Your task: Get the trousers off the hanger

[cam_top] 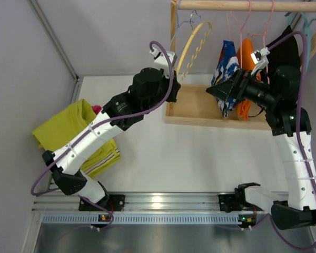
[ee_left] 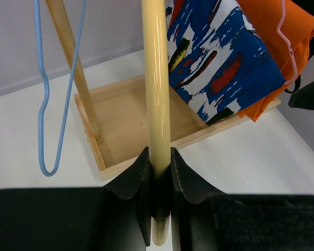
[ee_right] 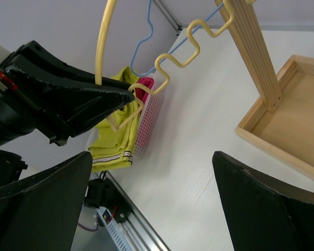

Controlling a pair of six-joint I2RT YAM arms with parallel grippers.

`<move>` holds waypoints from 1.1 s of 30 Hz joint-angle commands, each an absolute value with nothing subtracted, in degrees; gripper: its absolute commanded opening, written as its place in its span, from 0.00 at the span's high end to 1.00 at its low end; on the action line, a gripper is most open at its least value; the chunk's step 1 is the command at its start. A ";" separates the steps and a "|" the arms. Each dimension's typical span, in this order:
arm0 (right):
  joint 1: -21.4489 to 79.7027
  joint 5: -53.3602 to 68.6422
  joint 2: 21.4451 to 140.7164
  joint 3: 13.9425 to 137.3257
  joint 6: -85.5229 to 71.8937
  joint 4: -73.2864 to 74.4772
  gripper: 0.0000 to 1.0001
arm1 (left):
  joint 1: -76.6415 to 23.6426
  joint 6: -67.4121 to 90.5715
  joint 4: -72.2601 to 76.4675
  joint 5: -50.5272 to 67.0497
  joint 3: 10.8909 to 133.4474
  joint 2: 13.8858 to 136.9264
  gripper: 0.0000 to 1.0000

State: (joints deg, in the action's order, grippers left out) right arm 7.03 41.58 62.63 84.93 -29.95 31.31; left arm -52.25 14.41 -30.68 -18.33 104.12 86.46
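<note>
View from above and from both wrists of a white table [cam_top: 200, 158] with two black-and-white robot arms; at the far edge stands a wooden clothes rack [ee_right: 254, 57] on a shallow wooden tray [cam_top: 192, 105]; the left gripper [ee_left: 159, 157] is narrowed tight around the smooth bar of a pale yellow hanger [ee_left: 156, 78], one finger pressed against each side of the bar; the right gripper [ee_right: 152, 157] is held with its jaws spread wide and nothing between them, just beside a blue patterned garment [ee_left: 225, 63] that hangs next to an orange garment [ee_left: 282, 47] on the rack; a thin blue wire hanger [ee_left: 44, 104] dangles near the rack's post; the trousers lie well apart from the rack, at the table's left edge; the lime yellow-green trousers [cam_top: 68, 129], striped at the hem, are draped over a pink mesh basket [ee_right: 149, 117], partly under the left arm; a small patch of the magenta trousers [cam_top: 97, 109] shows just beside them at the basket's top.
</note>
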 commanded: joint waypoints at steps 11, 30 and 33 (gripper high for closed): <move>5.01 45.88 63.02 83.94 -29.09 30.41 0.01 | -50.98 14.23 -26.19 -20.83 114.96 91.93 1.00; 4.13 46.41 62.76 82.62 -28.39 30.59 0.01 | -47.99 13.10 -26.37 -16.27 113.56 95.89 0.91; 4.13 46.32 62.84 82.36 -28.04 30.94 0.01 | -47.99 13.36 -26.28 -14.86 112.06 95.10 0.59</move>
State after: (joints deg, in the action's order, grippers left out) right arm 5.13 45.60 63.16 82.43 -29.56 31.57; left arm -47.86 13.06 -28.60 -17.96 113.32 96.92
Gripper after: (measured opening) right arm 0.993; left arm 0.302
